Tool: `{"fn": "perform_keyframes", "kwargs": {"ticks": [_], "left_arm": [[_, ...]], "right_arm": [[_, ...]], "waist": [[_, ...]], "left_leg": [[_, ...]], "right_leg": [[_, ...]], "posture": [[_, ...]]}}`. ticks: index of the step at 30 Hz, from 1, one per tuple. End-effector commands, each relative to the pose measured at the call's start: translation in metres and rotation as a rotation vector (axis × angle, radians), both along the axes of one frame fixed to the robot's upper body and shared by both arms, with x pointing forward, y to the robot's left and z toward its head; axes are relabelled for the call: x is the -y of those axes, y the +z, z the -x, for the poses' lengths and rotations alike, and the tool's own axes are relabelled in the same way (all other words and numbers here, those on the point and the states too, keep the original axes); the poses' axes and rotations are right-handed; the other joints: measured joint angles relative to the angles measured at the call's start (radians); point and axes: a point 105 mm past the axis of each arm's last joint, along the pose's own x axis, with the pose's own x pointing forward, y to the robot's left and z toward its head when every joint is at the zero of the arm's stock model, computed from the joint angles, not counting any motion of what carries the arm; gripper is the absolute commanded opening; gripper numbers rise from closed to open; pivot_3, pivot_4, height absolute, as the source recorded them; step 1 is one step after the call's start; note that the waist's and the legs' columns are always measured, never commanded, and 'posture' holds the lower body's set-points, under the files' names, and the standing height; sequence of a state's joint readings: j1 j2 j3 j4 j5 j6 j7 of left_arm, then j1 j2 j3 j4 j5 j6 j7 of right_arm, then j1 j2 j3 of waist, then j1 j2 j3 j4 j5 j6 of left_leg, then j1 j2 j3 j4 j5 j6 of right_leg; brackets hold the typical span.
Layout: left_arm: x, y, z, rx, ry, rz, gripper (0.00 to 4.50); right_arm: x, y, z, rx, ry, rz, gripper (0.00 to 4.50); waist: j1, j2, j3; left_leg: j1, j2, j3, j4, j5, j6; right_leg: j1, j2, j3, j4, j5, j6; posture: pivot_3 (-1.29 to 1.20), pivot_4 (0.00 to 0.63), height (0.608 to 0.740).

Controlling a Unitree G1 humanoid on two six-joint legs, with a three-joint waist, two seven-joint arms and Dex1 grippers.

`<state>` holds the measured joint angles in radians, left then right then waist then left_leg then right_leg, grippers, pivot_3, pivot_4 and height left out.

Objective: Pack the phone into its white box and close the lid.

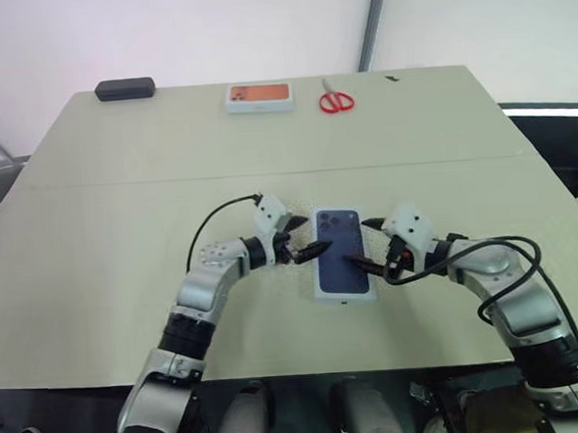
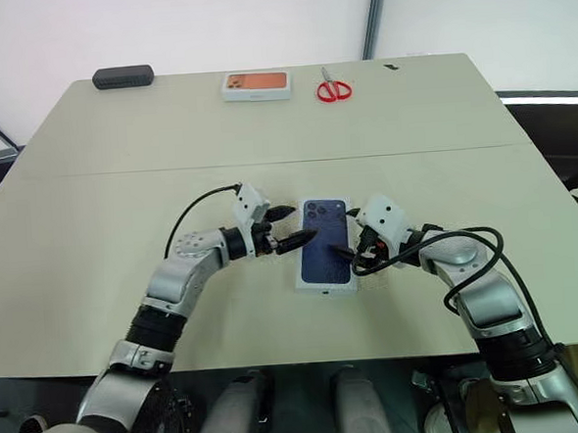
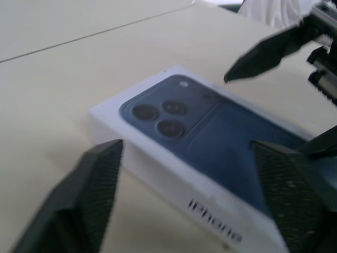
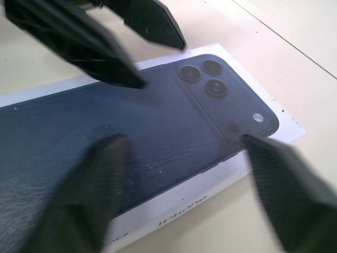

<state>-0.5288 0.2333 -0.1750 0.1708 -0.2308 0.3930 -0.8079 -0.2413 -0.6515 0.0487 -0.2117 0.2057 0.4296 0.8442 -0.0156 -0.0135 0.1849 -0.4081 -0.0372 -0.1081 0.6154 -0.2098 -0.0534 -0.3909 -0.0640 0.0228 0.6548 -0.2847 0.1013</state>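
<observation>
One closed white box (image 1: 343, 262) — two grippers, jaws apart

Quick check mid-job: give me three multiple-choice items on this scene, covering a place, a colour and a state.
1. Where do the scissors lie?
A. On the white box
B. At the far table edge, right of the orange-picture box
C. By the near edge

2. Scissor handle colour?
A. Red
B. Blue
C. Green

3. The left gripper and right gripper are:
A. Both shut
B. One shut
C. Both open

B: they lie far off, beside that box. A: handles are red. C: the wrist views show spread fingers flanking the closed box.
</observation>
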Motion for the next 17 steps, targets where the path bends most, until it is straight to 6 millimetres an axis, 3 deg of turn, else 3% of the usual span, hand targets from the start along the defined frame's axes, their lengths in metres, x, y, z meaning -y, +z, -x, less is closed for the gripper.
{"fn": "perform_keyframes", "kwargs": {"ticks": [1, 7, 12, 17], "left_arm": [[-0.018, 0.037, 0.002, 0.114, -0.005, 0.022, 4.49], [-0.071, 0.030, 0.013, 0.131, 0.043, -0.073, 4.49], [-0.100, 0.021, 0.036, 0.148, 0.054, -0.125, 4.49], [-0.126, 0.010, 0.054, 0.074, 0.098, -0.151, 4.49]], "right_arm": [[0.004, 0.019, 0.013, 0.024, 0.064, -0.018, 4.50], [0.023, 0.043, 0.011, 0.035, 0.037, -0.093, 4.50], [0.041, 0.037, 0.017, -0.006, 0.030, -0.041, 4.50], [0.047, 0.033, 0.023, -0.039, 0.014, -0.054, 4.50]], "waist": [[0.003, 0.000, 0.000], [-0.003, 0.000, 0.000], [0.003, 0.000, 0.000], [0.005, 0.000, 0.001]], "left_leg": [[0.000, 0.000, 0.000, 0.000, 0.000, 0.000], [0.001, 0.001, 0.000, 0.000, 0.000, 0.000], [0.000, 0.002, 0.000, -0.001, 0.000, 0.000], [0.000, 0.002, 0.000, -0.001, 0.000, 0.000]], "right_leg": [[0.000, 0.000, 0.000, 0.000, 0.000, 0.000], [0.001, 0.000, 0.001, 0.000, 0.000, 0.000], [0.000, -0.001, 0.001, -0.001, 0.000, 0.000], [0.001, -0.003, 0.001, -0.002, 0.000, -0.001]], "posture": [[0.00, 0.150, 0.740], [0.00, 0.150, 0.740], [0.00, 0.150, 0.740], [0.00, 0.150, 0.740]]}}
